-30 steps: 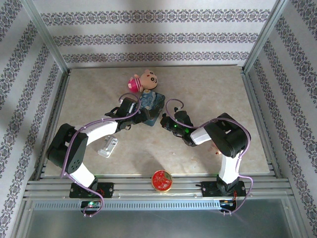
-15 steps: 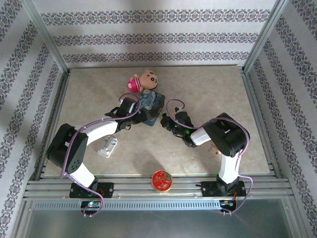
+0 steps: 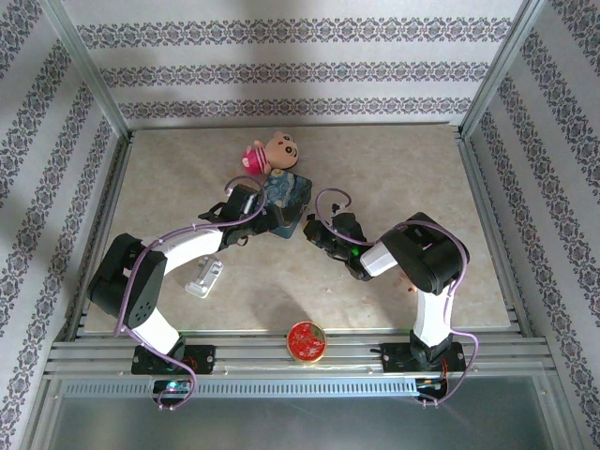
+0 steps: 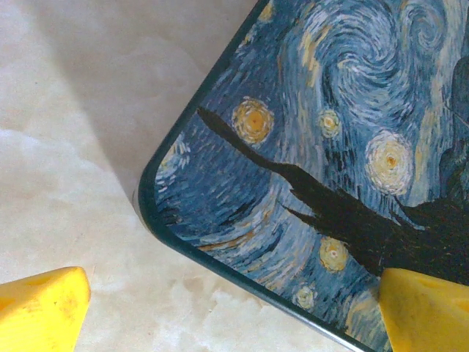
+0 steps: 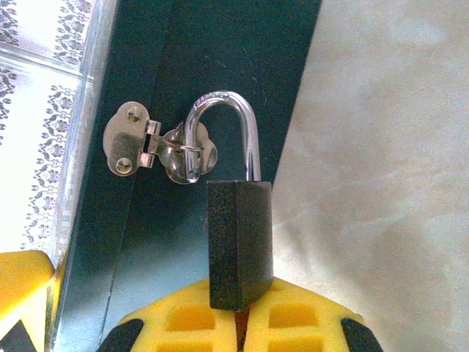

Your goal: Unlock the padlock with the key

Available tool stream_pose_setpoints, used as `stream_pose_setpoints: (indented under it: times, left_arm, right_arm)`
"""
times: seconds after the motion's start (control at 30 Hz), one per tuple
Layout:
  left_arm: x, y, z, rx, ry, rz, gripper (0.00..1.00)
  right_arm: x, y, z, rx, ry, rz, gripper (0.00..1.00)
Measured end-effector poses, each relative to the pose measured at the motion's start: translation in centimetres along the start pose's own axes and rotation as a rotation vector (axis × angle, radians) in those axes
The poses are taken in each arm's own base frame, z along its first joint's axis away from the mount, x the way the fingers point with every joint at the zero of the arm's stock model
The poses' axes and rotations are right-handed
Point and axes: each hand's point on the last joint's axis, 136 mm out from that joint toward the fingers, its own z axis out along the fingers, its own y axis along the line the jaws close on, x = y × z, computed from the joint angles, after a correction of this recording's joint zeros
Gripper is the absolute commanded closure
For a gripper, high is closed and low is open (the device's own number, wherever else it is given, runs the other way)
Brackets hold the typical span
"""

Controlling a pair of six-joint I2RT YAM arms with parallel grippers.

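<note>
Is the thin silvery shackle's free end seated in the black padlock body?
No: one leg of the silvery shackle ends outside the black padlock body, hooked through the metal hasp.

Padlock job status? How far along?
Done, apparently: the padlock shackle looks released, its free end outside the body. In hand: the right gripper is shut on the key; the left gripper stands open astride the tin corner. Left: the shackle hangs through the tin's hasp; the keyhole end is hidden by the jaws.
</note>
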Motion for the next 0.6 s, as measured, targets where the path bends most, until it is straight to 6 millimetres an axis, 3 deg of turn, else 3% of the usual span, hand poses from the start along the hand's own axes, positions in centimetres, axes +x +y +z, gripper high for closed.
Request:
stream_pose_setpoints:
  times: [0.6]
  left_arm:
    - [0.13, -0.05, 0.13, 0.012, -0.003, -0.007, 0.01]
  right_arm:
    - [-0.81, 0.21, 0.16, -0.026, -0.034, 0.03, 1.0]
